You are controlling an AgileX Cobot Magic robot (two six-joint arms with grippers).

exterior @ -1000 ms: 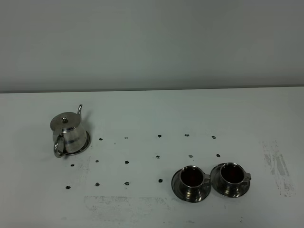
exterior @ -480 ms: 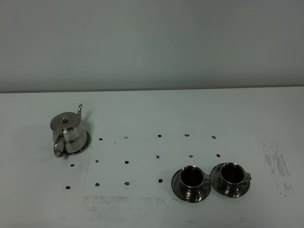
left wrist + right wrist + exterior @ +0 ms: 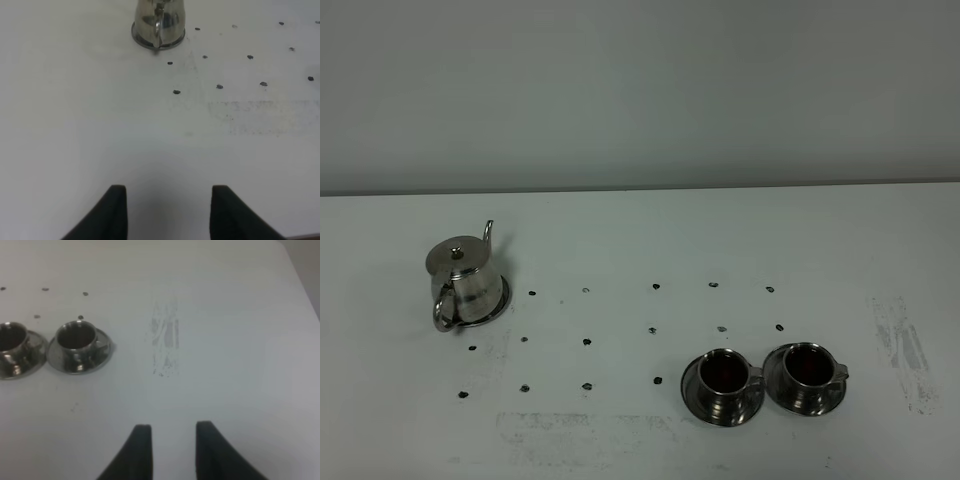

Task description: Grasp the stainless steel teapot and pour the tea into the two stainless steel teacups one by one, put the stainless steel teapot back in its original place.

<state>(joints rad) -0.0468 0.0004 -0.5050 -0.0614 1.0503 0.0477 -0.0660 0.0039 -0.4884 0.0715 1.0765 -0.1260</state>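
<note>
The stainless steel teapot (image 3: pixel 463 279) stands upright on the left of the white table, lid on, handle toward the front; the left wrist view shows its lower body (image 3: pixel 158 22). The two stainless steel teacups (image 3: pixel 724 380) (image 3: pixel 808 372) sit side by side on saucers at the front right, both holding dark tea (image 3: pixel 723 370). They also show in the right wrist view (image 3: pixel 76 341) (image 3: pixel 11 343). My left gripper (image 3: pixel 167 197) is open and empty, well back from the teapot. My right gripper (image 3: pixel 169 436) is open and empty, back from the cups. Neither gripper shows in the exterior view.
Small dark marks (image 3: pixel 587 342) dot the table (image 3: pixel 640 230) in a grid between teapot and cups. A grey scuffed patch (image 3: pixel 905 350) lies at the right, another (image 3: pixel 590 430) at the front. A grey wall rises behind the table's far edge.
</note>
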